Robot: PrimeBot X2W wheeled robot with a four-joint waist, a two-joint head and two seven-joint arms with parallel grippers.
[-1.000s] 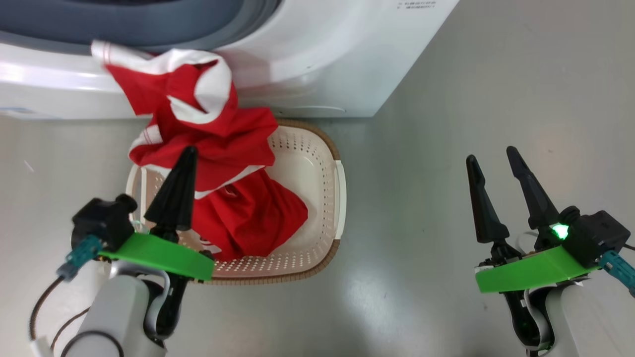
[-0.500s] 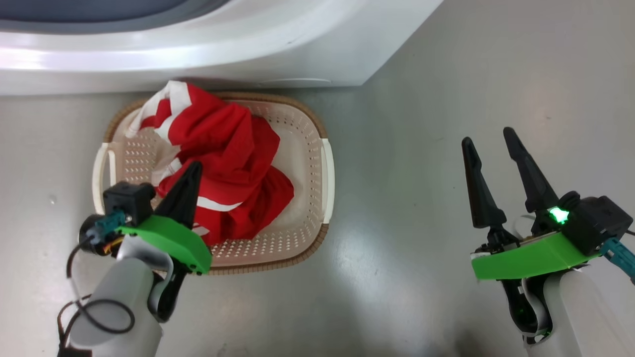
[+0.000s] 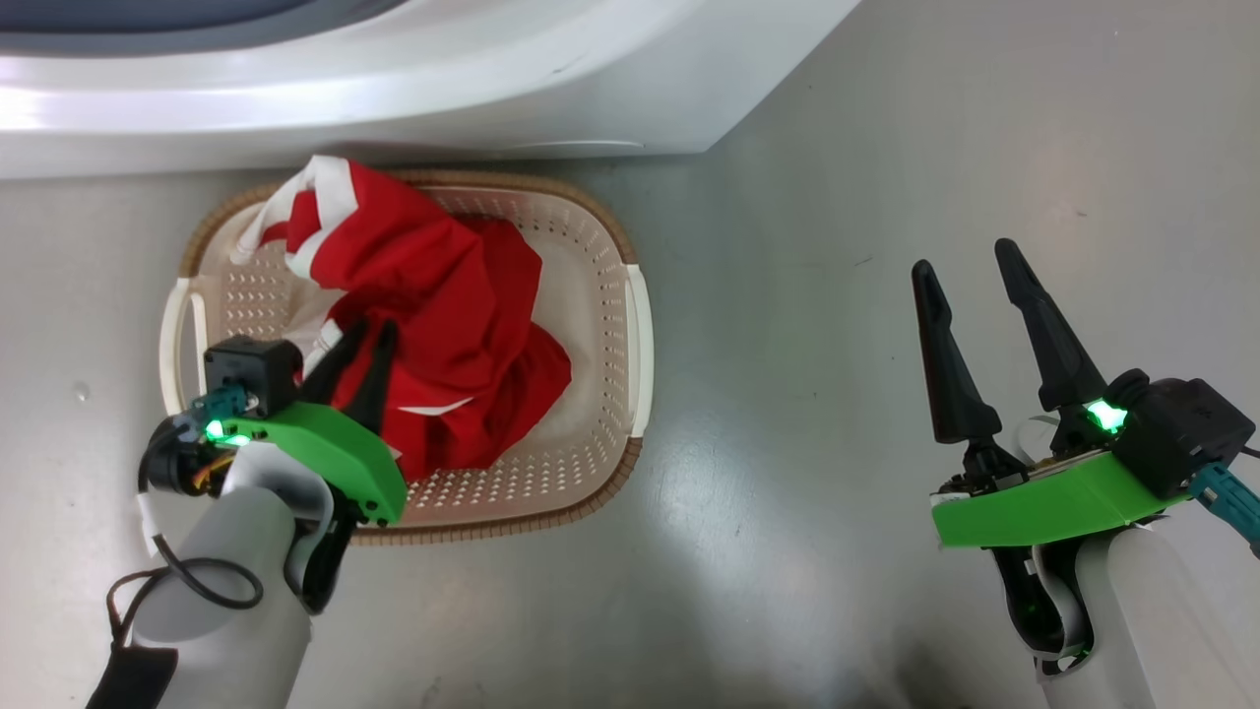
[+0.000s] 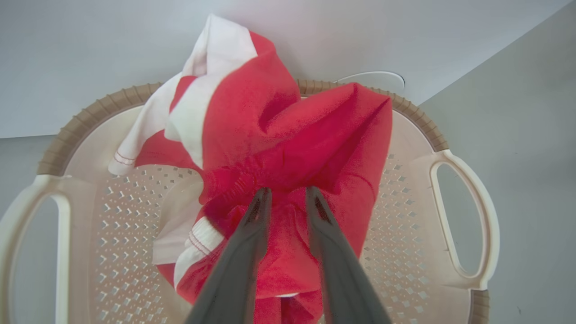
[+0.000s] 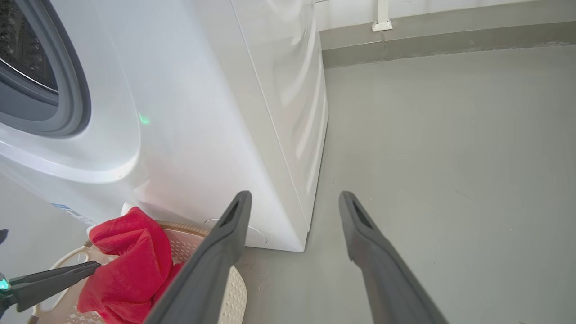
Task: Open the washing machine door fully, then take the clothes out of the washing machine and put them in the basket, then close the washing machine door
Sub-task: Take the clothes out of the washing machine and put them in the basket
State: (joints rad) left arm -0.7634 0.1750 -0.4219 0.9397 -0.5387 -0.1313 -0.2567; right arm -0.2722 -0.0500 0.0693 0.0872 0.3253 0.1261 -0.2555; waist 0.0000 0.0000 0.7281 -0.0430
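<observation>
The red clothes with white trim lie heaped in the cream basket, which stands on the floor against the white washing machine. My left gripper hangs over the basket's near left part. In the left wrist view its fingers stand a little apart, and the left gripper has its tips against the bunched clothes. My right gripper is open and holds nothing, well to the right over bare floor. The washing machine door is out of view.
The grey rubber ring of the machine's opening is at the upper left of the right wrist view. Grey floor stretches to the right of the basket. A wall skirting runs at the far end.
The clothes have come off the machine's front lip and down into the basket. My left gripper, shut on them before, has parted its fingers. The head view has shifted; the right gripper stays open.
</observation>
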